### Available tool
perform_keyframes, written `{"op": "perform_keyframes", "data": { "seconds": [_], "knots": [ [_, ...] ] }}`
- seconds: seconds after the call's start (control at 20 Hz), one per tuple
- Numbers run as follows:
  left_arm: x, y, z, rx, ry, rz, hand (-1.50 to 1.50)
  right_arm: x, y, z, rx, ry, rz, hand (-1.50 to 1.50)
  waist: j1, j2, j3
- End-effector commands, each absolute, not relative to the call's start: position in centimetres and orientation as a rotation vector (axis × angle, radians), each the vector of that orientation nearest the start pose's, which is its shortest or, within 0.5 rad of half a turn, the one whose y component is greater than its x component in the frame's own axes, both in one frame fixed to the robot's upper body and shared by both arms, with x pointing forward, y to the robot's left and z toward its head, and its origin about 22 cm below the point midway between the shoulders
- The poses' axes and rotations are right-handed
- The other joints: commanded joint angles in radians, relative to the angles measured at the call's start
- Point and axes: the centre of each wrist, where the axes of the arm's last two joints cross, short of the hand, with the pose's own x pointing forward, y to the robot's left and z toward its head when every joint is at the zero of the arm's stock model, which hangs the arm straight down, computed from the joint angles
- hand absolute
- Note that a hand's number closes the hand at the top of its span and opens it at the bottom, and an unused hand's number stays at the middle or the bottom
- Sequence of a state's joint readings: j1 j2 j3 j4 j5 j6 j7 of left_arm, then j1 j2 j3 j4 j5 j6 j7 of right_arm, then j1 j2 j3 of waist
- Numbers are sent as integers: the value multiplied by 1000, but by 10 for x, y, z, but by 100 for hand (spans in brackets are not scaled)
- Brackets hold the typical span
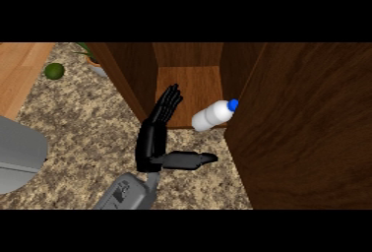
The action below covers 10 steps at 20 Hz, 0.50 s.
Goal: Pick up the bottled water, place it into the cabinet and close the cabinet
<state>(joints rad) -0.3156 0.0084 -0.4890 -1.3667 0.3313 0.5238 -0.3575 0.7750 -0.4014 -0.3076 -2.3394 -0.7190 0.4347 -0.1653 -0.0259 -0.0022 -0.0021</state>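
Head view: you've got one hand (154,135) in frame, coming up from the lower edge on a grey forearm (127,194), centre-left. Which arm it is you can't tell from this shot. Fingers are straight and point up toward the cabinet opening, thumb sticks out to the right; it holds nothing.

Bottle (213,114) lies tilted on its side at the front lip of the cabinet (305,123) floor, centre of frame, blue cap (232,104) toward upper right. Its base end hangs just over the shelf edge toward the counter (80,128). It sits just right of the fingers, apart from them, and close against the dark wood panel on the right.

That panel fills the right third of frame; you can't tell whether it's the door or a side wall. Left cabinet panel runs diagonally from the upper left down to the hand.

Upper left: a green round fruit (54,71) on the counter, a potted plant (91,56) partly cut off by the cabinet. Left edge, lower: part of a grey rounded object (18,157).
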Motion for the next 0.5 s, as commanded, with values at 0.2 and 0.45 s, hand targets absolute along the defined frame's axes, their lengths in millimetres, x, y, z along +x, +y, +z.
{"op": "perform_keyframes", "data": {
  "seconds": [0.2, 0.45],
  "knots": [
    [225, 73, 4, -370, -1818, 92, 150, 59, -337, 156, 245, -1902, 212, -150, 14, -1, 1],
    [193, 105, -13, -396, -1812, 44, 150, 47, -309, 163, 299, -1858, 286, 150, 11, -4, 0]
  ]
}}
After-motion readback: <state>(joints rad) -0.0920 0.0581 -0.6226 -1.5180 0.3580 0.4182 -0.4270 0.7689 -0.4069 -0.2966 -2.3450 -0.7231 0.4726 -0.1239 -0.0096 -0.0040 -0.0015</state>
